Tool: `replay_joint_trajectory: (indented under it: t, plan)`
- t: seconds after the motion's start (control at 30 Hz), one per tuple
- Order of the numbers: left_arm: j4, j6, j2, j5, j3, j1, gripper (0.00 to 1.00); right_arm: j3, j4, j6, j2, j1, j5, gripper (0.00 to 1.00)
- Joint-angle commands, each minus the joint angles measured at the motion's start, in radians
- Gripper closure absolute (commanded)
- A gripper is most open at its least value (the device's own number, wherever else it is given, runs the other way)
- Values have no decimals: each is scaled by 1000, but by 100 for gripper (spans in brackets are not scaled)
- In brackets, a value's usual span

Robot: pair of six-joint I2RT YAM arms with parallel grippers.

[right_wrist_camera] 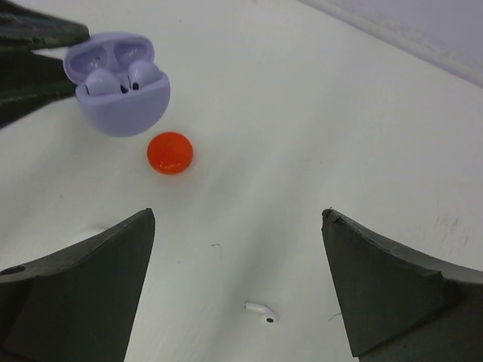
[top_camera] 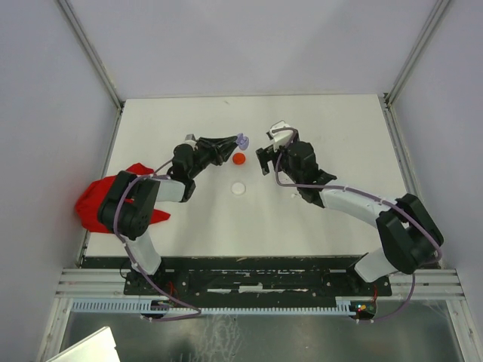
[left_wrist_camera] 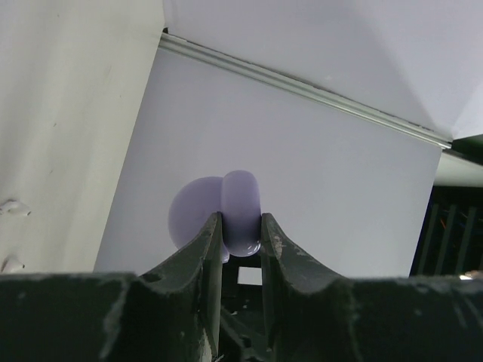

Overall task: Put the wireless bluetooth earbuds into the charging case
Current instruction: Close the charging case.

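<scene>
1. The left gripper [left_wrist_camera: 241, 230] is clenched on the lilac charging case [right_wrist_camera: 124, 113], holding it up off the table [top_camera: 189, 226] with the lid open. Both lilac earbuds [right_wrist_camera: 102, 84] sit in their wells.
2. The right gripper [right_wrist_camera: 238, 226] hangs empty, jaws spread wide, over a loose white earbud [right_wrist_camera: 260, 311] near the red disc [right_wrist_camera: 170, 152].
3. This pair looks inserted. Next, I'd guess, the right gripper goes to the lilac case; the white bud is tiny and lying flat.

Lighting is bright, even and diffuse in all three views; shadows are faint and soft-edged. Ahead of the right gripper [right_wrist_camera: 238, 219], the red disc [right_wrist_camera: 170, 152] carries small glare spots; that gripper's own fingers [right_wrist_camera: 83, 286] read dark and slightly soft. The left gripper [left_wrist_camera: 241, 222] fingers [left_wrist_camera: 189, 264] are underexposed, and the lilac case [left_wrist_camera: 241, 197] between them is evenly lit.
</scene>
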State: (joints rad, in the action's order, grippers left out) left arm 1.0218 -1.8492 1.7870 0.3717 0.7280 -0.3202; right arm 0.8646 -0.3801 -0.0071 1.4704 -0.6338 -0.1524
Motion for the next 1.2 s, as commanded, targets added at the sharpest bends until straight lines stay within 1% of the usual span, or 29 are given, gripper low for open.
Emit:
replay_joint_trajectory:
  t: [0.0, 0.2, 0.43, 0.73, 1.17]
  plan:
    - [-83, -95, -81, -123, 16, -55, 97, 15, -71, -79, 79, -35, -71, 1]
    - [-152, -131, -104, -159, 25, -103, 97, 82, -123, -134, 188, -81, -122, 1]
    - [-174, -131, -113, -162, 19, -117, 97, 125, -181, -150, 240, -102, -167, 1]
    - [-173, -138, -117, -136, -12, -117, 97, 136, -214, -192, 277, -104, -229, 0]
    - [-166, -118, -107, -115, -52, -110, 97, 112, -232, -269, 250, -105, -284, 0]
